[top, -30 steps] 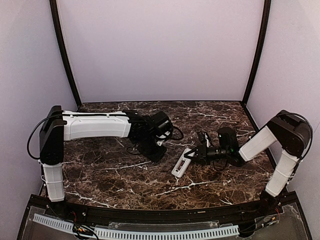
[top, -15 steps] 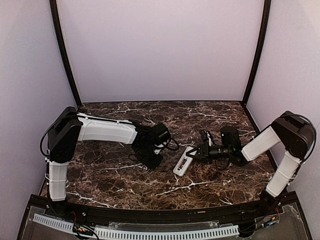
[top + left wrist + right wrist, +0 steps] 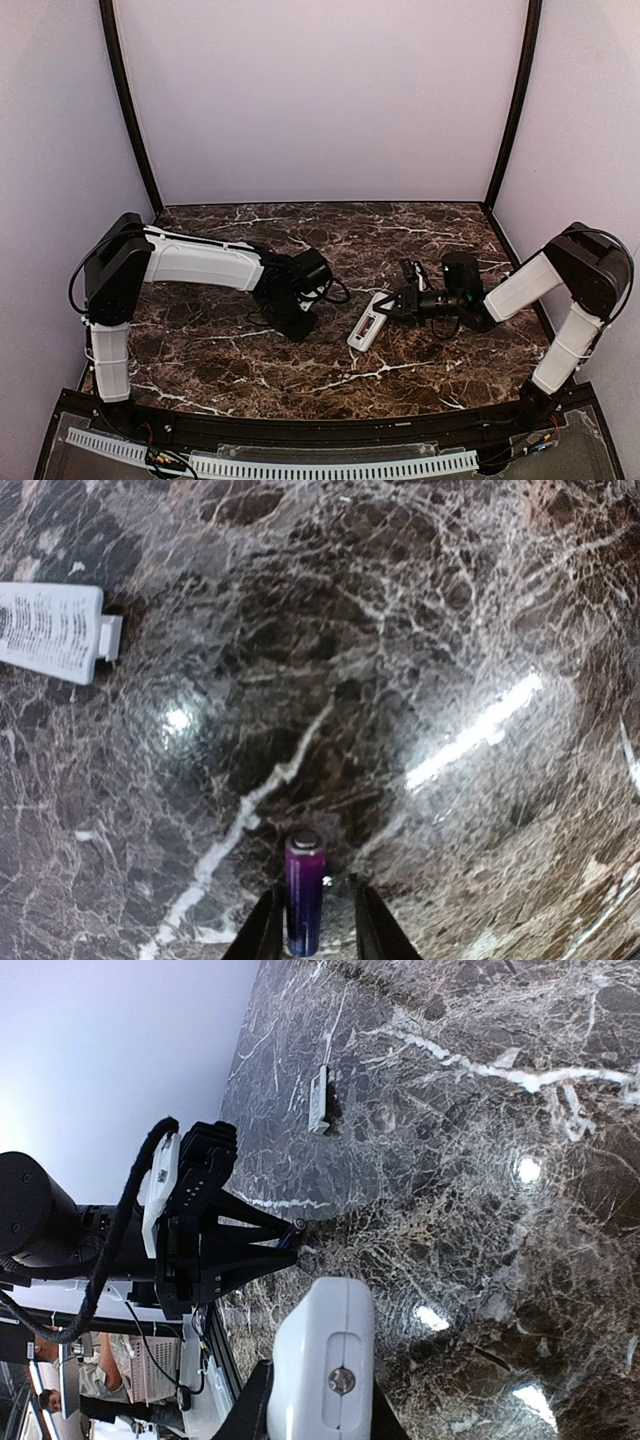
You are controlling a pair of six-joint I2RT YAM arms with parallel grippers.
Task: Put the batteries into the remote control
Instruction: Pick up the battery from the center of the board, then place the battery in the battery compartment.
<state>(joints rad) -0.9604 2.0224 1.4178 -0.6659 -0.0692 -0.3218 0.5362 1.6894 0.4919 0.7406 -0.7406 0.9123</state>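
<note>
Visibly one battery (image 3: pixel 304 892), one remote control (image 3: pixel 368 322).

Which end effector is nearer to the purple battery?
Left. The left end effector straddles the purple battery, fingers on both sides; the right end effector is away, shut on the remote control.

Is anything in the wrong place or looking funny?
A small white ribbed lid lies alone on the marble table, away from the remote control. It looks like the remote's battery cover, taken off.
</note>
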